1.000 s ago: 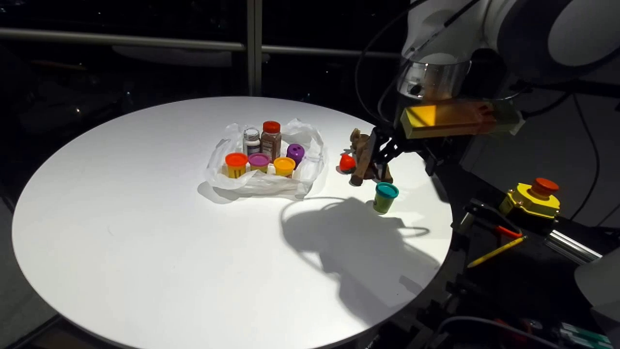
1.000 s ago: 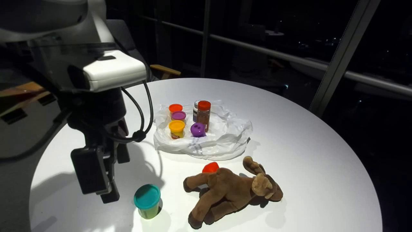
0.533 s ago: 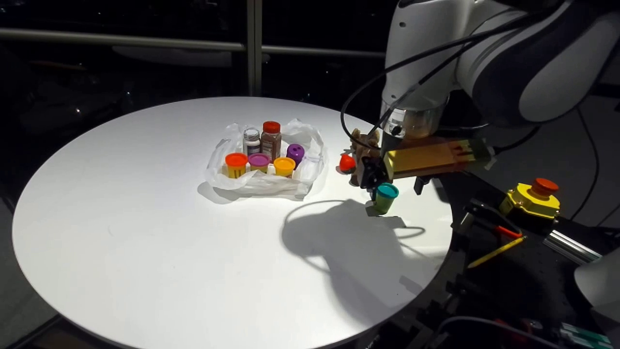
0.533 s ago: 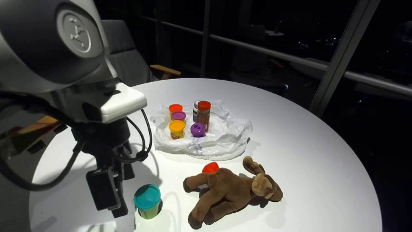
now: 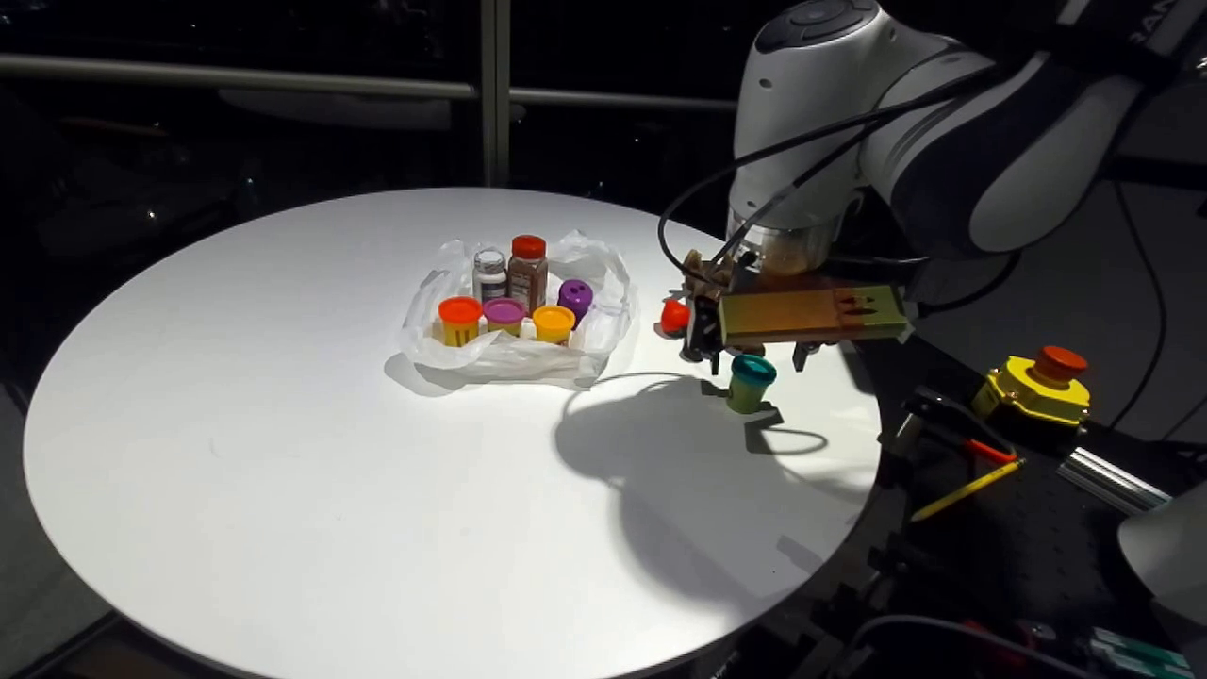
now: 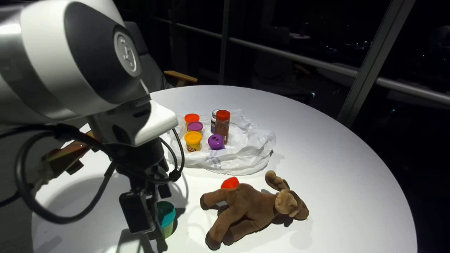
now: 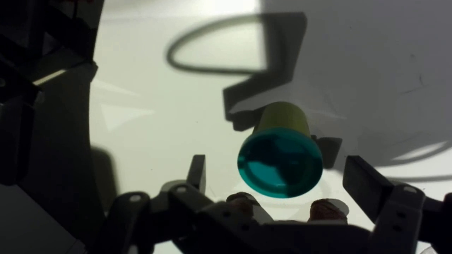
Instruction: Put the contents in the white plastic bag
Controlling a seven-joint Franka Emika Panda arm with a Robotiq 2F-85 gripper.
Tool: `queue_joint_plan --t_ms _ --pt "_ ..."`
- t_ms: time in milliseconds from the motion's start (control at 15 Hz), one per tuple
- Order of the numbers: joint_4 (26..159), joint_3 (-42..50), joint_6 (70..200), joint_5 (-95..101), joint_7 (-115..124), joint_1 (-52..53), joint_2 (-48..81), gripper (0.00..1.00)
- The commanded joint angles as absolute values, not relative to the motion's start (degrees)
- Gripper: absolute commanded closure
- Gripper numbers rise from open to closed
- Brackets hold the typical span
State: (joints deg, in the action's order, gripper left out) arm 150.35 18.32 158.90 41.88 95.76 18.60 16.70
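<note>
White plastic bag (image 6: 251,156): in an exterior view, at one o'clock from the green tub (image 6: 167,217).
Jaws: now nearer the tub, wide apart, holding nothing.
Green tub: likely next in.

Both exterior views overlook the table (image 5: 283,471) (wrist view nearer, downward).

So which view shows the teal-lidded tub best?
The wrist view: the teal-lidded tub appears largest there, nothing covering it, with its lid and part of the side visible. Both exterior views show it smaller, standing on the white table; in an exterior view the gripper covers part of it.
</note>
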Motion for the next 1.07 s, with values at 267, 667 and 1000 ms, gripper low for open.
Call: queue_joint_plan --t_ms 267,667,1000 --pt "148.16 19.07 159.65 42.96 99.0 19.44 18.73 0.58" --pt "146.27 19.41 155.1 44.9 103.22 23.53 13.57 0.73" --pt "133.87 12.65 139.9 49.81 109.49 23.39 12.77 0.73"
